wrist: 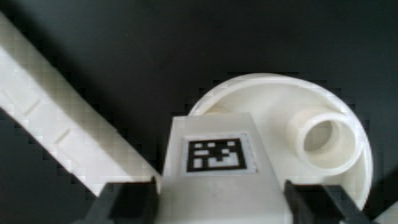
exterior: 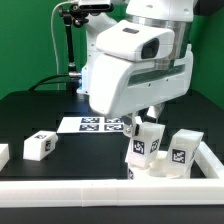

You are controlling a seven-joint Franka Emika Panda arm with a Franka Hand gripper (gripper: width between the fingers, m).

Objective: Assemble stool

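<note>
- A loose leg (exterior: 40, 145) lies toward the table edge on the exterior view's left.
- The marker board (exterior: 100, 124) lies mid-table.
- The gripper (wrist: 215, 196) pinches the held leg (wrist: 217, 150) over the seat (wrist: 267, 95), near the railed corner on the exterior view's right.
- A third leg (exterior: 183, 148) stands just beside it.

Seat (wrist: 267, 95) and border rail (wrist: 63, 110) crowd the leg (wrist: 217, 150); table (exterior: 35, 108) elsewhere looks open.
</note>
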